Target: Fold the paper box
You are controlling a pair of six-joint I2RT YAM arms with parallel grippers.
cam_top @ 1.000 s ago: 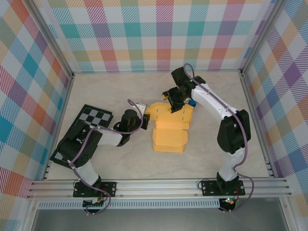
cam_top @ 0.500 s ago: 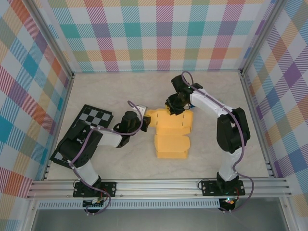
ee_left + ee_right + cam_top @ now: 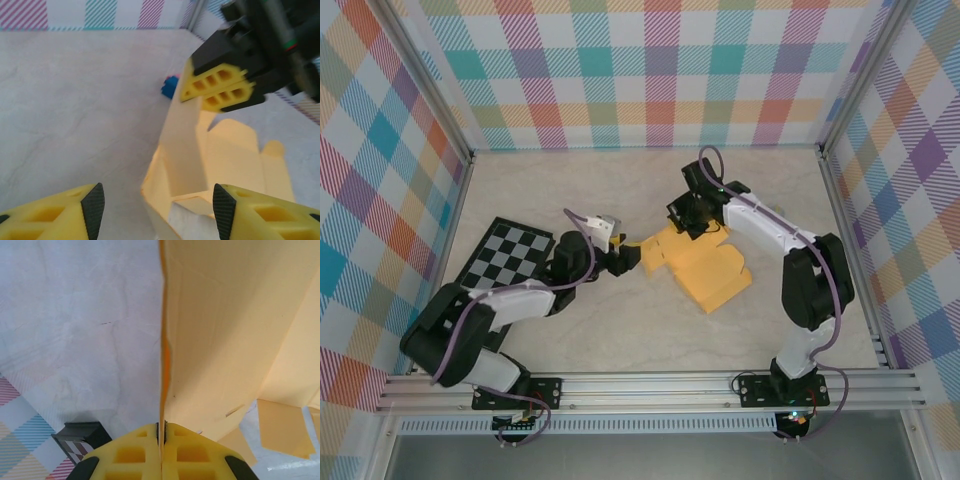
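The checkered board (image 3: 510, 252) lies at the left of the counter (image 3: 570, 190), out of the work. Next along, the left tool (image 3: 623, 258) hovers with its jaws spread just beside the paper box (image 3: 718, 272), likely ready to take a flap. The box lies mid-counter, partly folded. The right tool (image 3: 690, 222) pinches the edge of its far panel and holds it upright, probably to set the crease.
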